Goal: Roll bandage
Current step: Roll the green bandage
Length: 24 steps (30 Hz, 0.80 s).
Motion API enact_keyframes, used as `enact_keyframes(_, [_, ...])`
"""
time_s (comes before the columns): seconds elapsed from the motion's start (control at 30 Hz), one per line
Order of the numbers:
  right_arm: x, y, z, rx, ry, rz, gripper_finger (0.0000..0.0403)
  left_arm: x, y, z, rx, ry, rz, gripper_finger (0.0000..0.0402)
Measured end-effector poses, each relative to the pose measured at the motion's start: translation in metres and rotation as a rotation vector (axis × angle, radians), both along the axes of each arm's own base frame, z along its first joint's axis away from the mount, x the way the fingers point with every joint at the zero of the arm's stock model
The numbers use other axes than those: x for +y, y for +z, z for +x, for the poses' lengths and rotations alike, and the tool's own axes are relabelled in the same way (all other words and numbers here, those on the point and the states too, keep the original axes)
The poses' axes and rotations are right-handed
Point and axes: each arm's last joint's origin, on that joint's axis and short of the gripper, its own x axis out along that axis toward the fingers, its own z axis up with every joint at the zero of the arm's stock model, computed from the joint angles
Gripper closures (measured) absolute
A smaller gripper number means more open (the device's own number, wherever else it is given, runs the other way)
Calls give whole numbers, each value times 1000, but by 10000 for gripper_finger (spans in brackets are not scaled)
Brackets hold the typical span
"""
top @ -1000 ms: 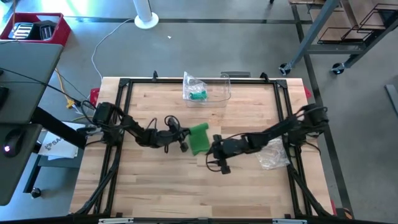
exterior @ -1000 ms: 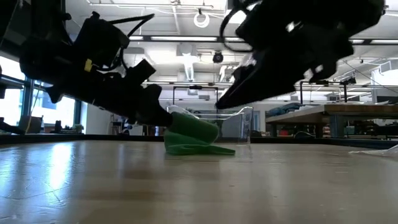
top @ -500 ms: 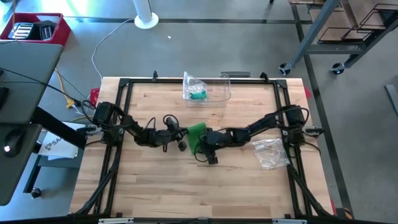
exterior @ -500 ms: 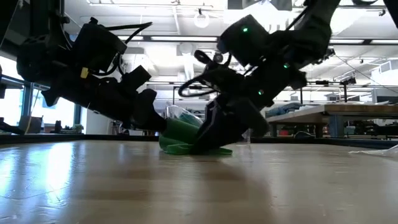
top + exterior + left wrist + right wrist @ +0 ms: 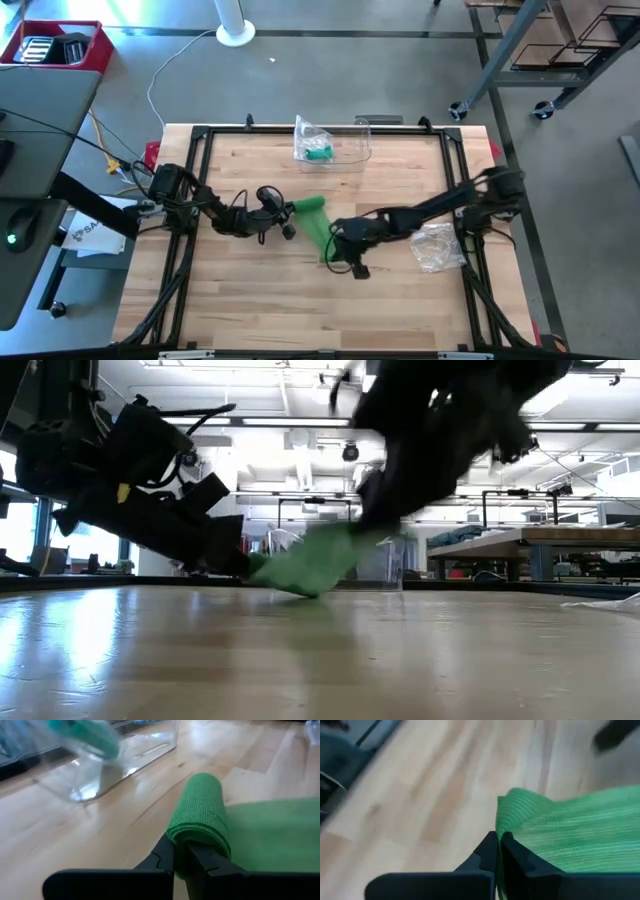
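A green bandage point(image 5: 318, 225) lies in the middle of the table. Its rolled part point(image 5: 310, 205) is toward the far side, and a flat strip runs from it toward the near edge. My left gripper point(image 5: 291, 211) is shut on the roll's left end; in its wrist view the roll point(image 5: 200, 812) reaches away from the fingers point(image 5: 167, 852). My right gripper point(image 5: 331, 247) is shut on the strip's loose end point(image 5: 560, 840). In the low view the bandage point(image 5: 300, 565) spans between the two arms, and the right arm is blurred. My left gripper pinches the end of the bandage's rolled part point(image 5: 192, 840) between its two fingers. It comes nearly level from the table's left, fingers along the roll's axis. The roll sits low over the table, pointing away from the fingers. My right gripper pinches the strip's loose end at its edge point(image 5: 506, 827) between its two fingers. It slants down from the table's right. The strip runs from the fingers to the roll, drawn out flat and raised off the wood near the gripper.
A clear container point(image 5: 345, 145) with a bagged teal roll point(image 5: 318, 152) stands at the far middle. A crumpled clear plastic bag point(image 5: 437, 247) lies at the right. Black frame rails point(image 5: 200, 135) edge the table. Bare wood is at the near side.
My right gripper went left to the bandage, shut on its loose end, then drew back toward the near right. The bandage, a folded heap before, is now pulled out into a strip, while its rolled end stays in my left gripper.
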Motion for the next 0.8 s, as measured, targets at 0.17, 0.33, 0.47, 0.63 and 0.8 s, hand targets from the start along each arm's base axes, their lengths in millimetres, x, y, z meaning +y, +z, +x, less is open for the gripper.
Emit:
enact_keyframes(0.17, [26, 51, -23, -130, -4, -53, 401, -1, -5, -13, -14, 11, -43, 392])
enact_keyframes(0.33, [38, 91, -40, -311, -94, -183, 402, -17, 3, -7, -75, -191, -78, 392])
enact_keyframes(0.47, [34, 124, -42, -427, -148, -251, 402, -38, 12, 6, -126, -355, -121, 392])
enact_keyframes(0.63, [17, 147, -32, -414, -188, -313, 402, -65, 27, 26, -192, -496, -134, 392])
enact_keyframes(0.8, [-5, 148, -25, -357, -244, -345, 402, -89, 46, 44, -259, -590, -86, 392])
